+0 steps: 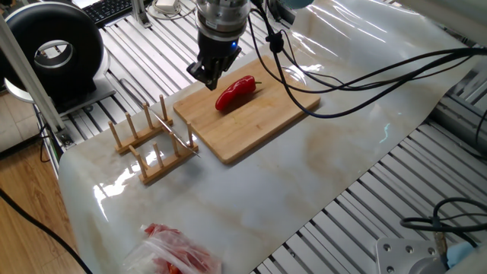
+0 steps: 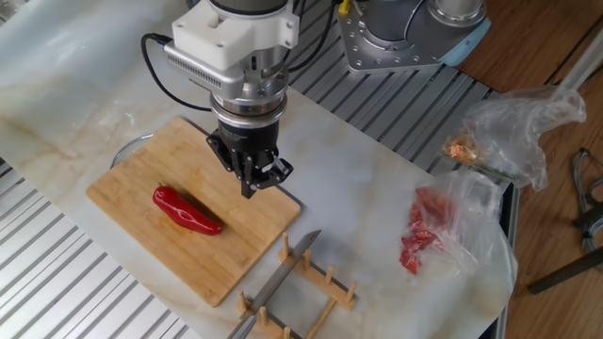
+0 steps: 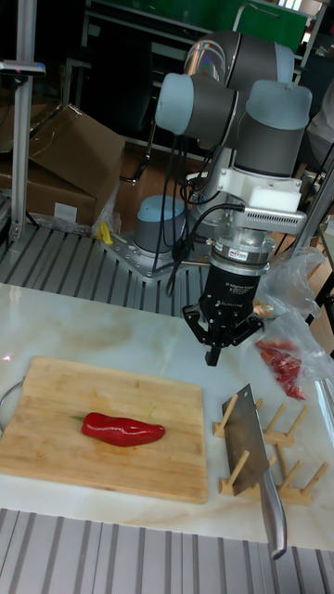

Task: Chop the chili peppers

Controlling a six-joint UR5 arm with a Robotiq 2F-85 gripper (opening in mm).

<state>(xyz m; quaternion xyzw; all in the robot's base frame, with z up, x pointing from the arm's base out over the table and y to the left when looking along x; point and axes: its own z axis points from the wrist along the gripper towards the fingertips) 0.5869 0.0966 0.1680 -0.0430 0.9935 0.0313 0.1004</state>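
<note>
A pale marble-patterned table [image 2: 396,188] carries a wooden cutting board [image 2: 141,184]. The chili pepper [image 2: 187,210] lies whole near the board's middle. The gripper [image 2: 251,186] hangs empty at the pepper's 2 o'clock, fingertips seemingly together. A cleaver [image 3: 249,436] rests in the wooden rack [image 3: 283,464].

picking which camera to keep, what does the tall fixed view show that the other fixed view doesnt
Only the tall fixed view shows the knife's whole broad blade standing in the wooden rack, plus the arm's upper joints and cardboard boxes behind. Only the other fixed view shows the clear plastic bags whole; in the tall view they sit partly behind the arm. Both show the whole chili pepper on the cutting board and the shut pincer hovering off to its side, holding nothing.
</note>
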